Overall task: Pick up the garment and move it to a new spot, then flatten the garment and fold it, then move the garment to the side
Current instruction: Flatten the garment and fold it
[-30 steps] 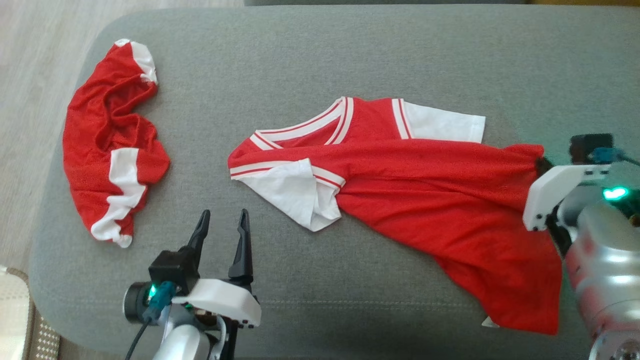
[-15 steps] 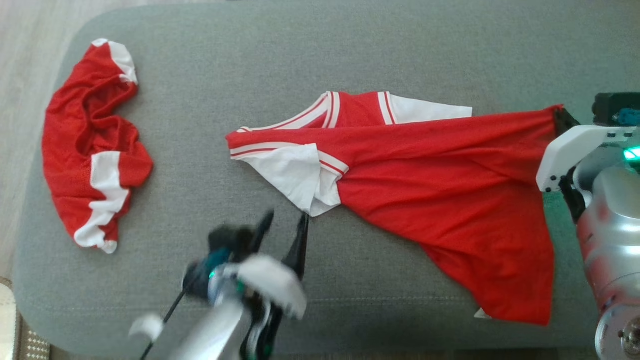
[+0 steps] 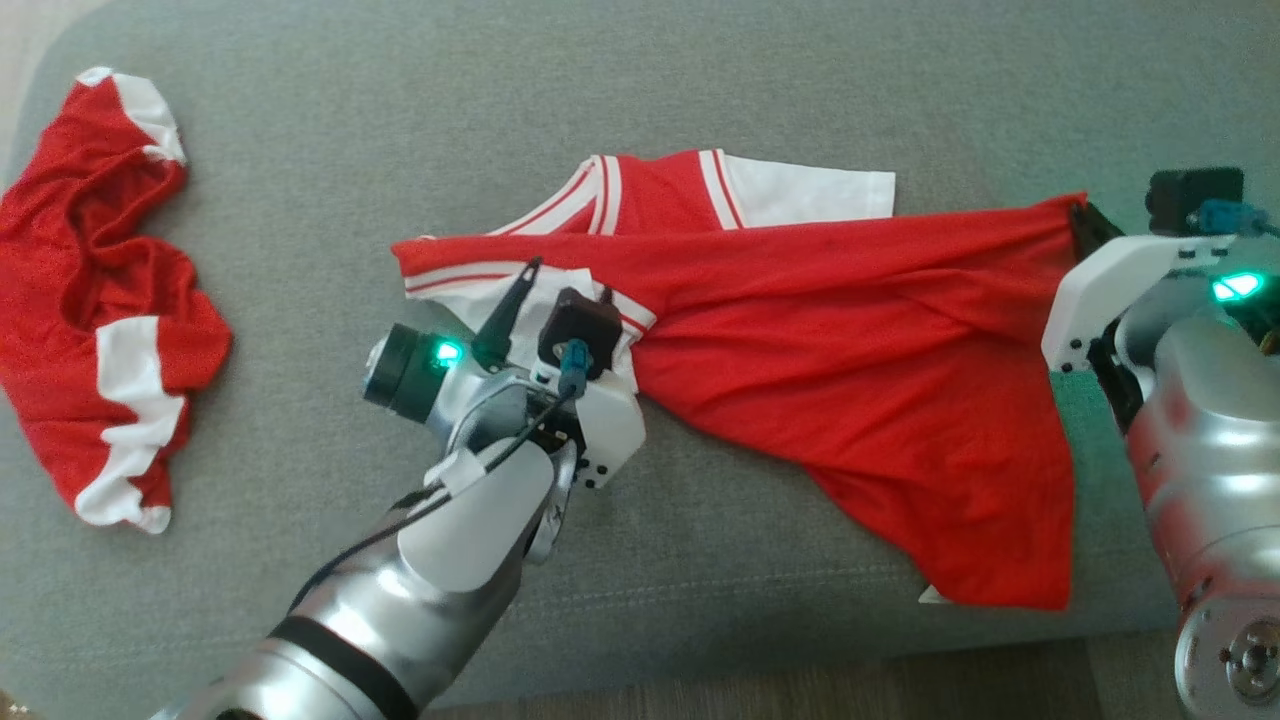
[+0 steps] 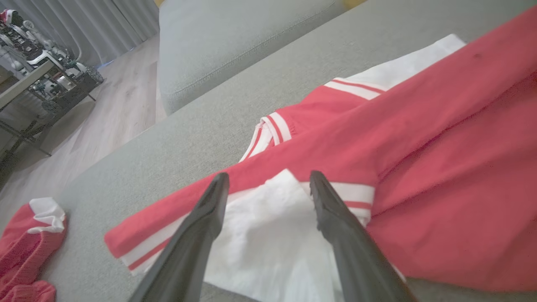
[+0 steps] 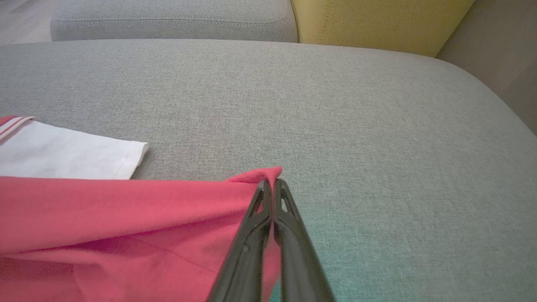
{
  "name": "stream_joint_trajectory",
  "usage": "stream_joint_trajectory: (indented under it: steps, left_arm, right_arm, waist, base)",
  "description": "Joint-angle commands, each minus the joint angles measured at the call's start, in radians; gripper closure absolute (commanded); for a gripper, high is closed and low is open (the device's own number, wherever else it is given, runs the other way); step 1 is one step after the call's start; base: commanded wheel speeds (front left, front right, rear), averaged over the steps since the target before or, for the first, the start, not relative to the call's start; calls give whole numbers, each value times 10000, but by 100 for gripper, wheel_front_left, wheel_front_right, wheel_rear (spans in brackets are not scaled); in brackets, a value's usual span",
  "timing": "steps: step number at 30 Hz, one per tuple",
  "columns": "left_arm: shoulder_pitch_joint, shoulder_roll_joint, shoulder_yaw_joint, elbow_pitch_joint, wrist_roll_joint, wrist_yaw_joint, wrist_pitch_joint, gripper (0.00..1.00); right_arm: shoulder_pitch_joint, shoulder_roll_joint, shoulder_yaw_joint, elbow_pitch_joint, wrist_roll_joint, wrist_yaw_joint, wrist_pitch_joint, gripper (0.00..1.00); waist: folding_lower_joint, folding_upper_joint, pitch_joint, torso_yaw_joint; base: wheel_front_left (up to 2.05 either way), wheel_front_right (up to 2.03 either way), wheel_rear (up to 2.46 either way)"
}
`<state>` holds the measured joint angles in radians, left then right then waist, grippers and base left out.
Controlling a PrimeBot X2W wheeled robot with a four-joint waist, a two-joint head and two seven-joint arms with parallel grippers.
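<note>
The garment (image 3: 850, 350) is a red jersey with white sleeves, spread across the middle of the grey seat cushion (image 3: 700, 80). My right gripper (image 3: 1078, 210) is shut on the far right corner of its red hem, seen close up as a pinched fold between the right gripper's (image 5: 272, 182) fingers. The cloth runs taut from there toward the collar. My left gripper (image 3: 567, 282) stands open over the near white sleeve (image 3: 450, 300). In the left wrist view the left gripper (image 4: 268, 178) straddles that sleeve (image 4: 268, 235) by its striped cuff, with nothing clamped.
A second red and white garment (image 3: 90, 300) lies crumpled at the cushion's left end. The cushion's front edge runs along the bottom of the head view. A yellow cushion (image 5: 377, 21) stands behind the seat, and bare floor (image 4: 105, 109) lies beyond the left end.
My left arm has swung up and right from the bare cushion onto the near sleeve. My right gripper has drawn the hem corner farther right and back, stretching the jersey. The head camera has shifted.
</note>
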<state>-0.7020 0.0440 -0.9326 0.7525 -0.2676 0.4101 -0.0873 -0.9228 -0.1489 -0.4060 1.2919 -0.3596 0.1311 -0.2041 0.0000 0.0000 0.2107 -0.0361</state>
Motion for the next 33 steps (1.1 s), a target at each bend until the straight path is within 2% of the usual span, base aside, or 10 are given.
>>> stream_joint_trajectory:
  steps: [1, 6, 7, 8, 9, 15, 20, 26, 29, 33]
  left_arm:
    - [-479, 63, 176, -117, -14, 136, 135, 0]
    - [-705, 62, -86, 389, -272, 310, 434, 0]
    - [-736, 62, -115, 430, -339, 293, 370, 20]
    - [-769, 62, -136, 458, -405, 265, 251, 95]
    - [-803, 62, -154, 521, -466, 238, 150, 100]
    - [-1290, 148, 702, 404, -1273, -79, -1205, 100]
    - [-2352, 1001, 2466, -567, -2662, -1324, -1612, 100]
    - [-4965, 2108, 3126, -337, -2848, -2298, -1066, 100]
    - [-6435, 2264, 3245, 175, -2676, -2478, -1061, 100]
    - [-8215, 2324, 3211, 1050, -2033, -2409, -1556, 100]
  right_arm:
    - [-457, 122, 215, -250, 89, -4, -159, 100]
    - [-507, 125, 284, -210, 158, -4, -192, 100]
    - [-521, 119, 295, -205, 173, -4, -203, 100]
    - [-534, 114, 310, -200, 186, -4, -213, 100]
    - [-550, 114, 330, -195, 198, -4, -223, 100]
    - [-851, 141, 343, -151, 549, -4, -267, 100]
    - [-1779, 44, 427, -112, 1174, -4, -144, 100]
    - [-3702, -115, 918, -126, 1553, -4, 403, 100]
    - [-4768, -313, 1171, -206, 1582, -4, 746, 100]
    - [-5916, -563, 1155, -515, 1664, -4, 645, 100]
  waist:
    - [0, 0, 65, -78]
    - [0, 0, 157, -157]
    - [0, 0, 175, -158]
    - [0, 0, 190, -157]
    - [0, 0, 200, -158]
    - [0, 0, 58, -126]
    - [0, 0, -264, -216]
    - [0, 0, -237, -567]
    - [0, 0, 94, -723]
    - [0, 0, 504, -941]
  base:
    - [0, 0, 0]
    - [0, 0, 0]
    - [0, 0, 0]
    - [0, 0, 0]
    - [0, 0, 0]
    - [0, 0, 0]
    - [0, 0, 0]
    - [0, 0, 0]
    - [0, 0, 0]
    - [0, 0, 0]
